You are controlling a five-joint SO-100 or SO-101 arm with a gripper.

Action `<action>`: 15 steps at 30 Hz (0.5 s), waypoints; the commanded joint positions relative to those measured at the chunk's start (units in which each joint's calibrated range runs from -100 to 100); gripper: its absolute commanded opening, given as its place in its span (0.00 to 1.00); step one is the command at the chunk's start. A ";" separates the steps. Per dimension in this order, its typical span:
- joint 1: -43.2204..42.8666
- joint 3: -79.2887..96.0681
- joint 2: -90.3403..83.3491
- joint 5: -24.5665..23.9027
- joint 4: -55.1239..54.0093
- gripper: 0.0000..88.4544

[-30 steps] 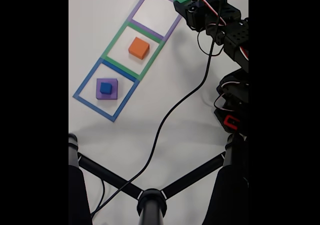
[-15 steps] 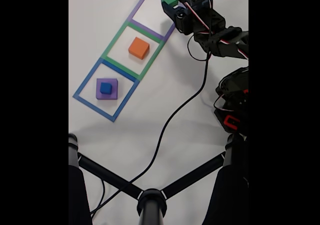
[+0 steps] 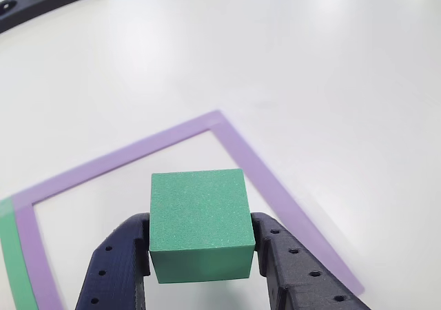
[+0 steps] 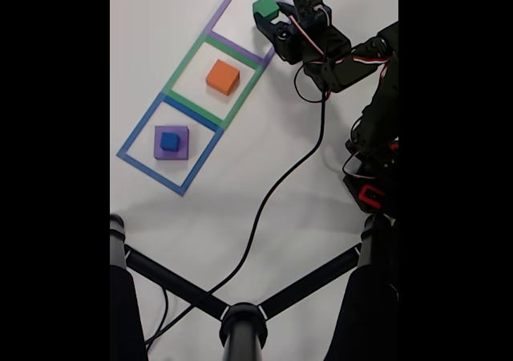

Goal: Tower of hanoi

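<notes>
While its jaws clamp the green block [image 3: 198, 224], the end effector [image 3: 200, 269] hangs over the purple tape outline [image 3: 262, 172].

Tool [image 3: 200, 255] clamped, arm outstretched.

Four blocks [image 4: 170, 141] sit in outlines running diagonally across the bench [image 4: 160, 24]: a stacked pair nearest the left edge, a single block [image 4: 223, 76] next, a held one [image 4: 265, 9] at the top edge.

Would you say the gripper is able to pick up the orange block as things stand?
Probably not yet: the gripper is shut on the green block. The orange block itself sits uncovered.
</notes>
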 commanded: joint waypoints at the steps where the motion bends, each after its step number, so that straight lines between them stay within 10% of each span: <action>1: -0.65 -3.75 2.53 0.59 -2.79 0.09; 15: -2.63 -3.48 9.27 0.59 -10.15 0.09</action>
